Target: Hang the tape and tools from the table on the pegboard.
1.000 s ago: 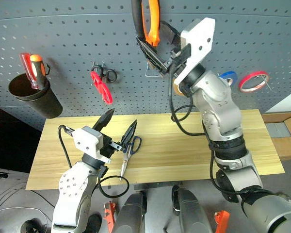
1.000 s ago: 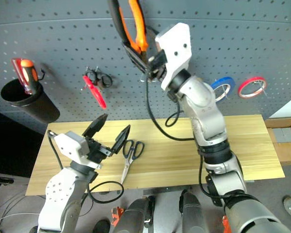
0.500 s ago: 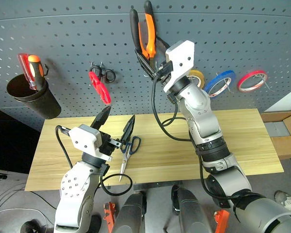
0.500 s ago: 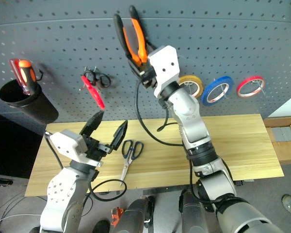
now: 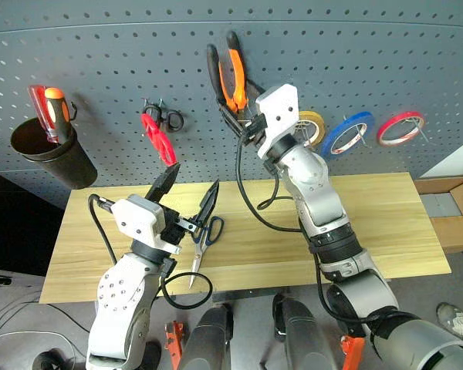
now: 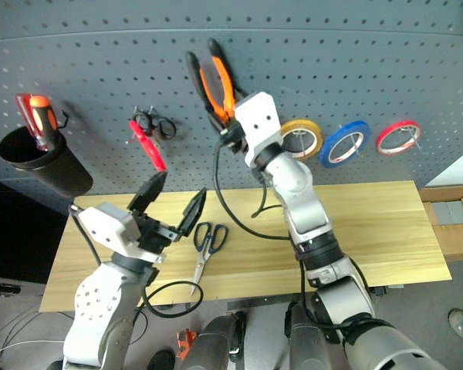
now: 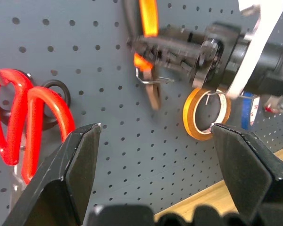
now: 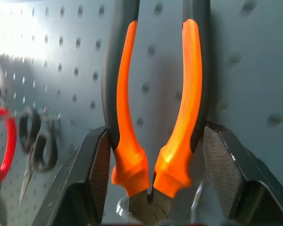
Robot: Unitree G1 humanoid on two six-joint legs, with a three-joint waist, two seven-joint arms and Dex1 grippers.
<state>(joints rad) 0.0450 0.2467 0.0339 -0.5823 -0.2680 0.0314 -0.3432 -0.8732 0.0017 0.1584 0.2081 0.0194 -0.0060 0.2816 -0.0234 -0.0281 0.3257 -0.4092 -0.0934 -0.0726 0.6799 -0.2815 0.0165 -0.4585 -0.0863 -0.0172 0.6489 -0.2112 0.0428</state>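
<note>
Orange-and-black-handled pliers stand handles up against the dark grey pegboard, with my right gripper shut on them just above their head. Their head sits by a wire hook; I cannot tell whether it rests on it. The blue tape hangs on the pegboard to the right of that gripper. Blue-handled scissors lie on the wooden table. My left gripper hovers open above the scissors, holding nothing.
On the pegboard hang a yellow ring, a red ring, red-handled scissors and a black cup with red and orange screwdrivers. A cardboard box stands off the table's right end.
My right arm has come down and to the left along the pegboard with the pliers, uncovering the yellow ring and the blue tape. The left gripper has stayed put.
</note>
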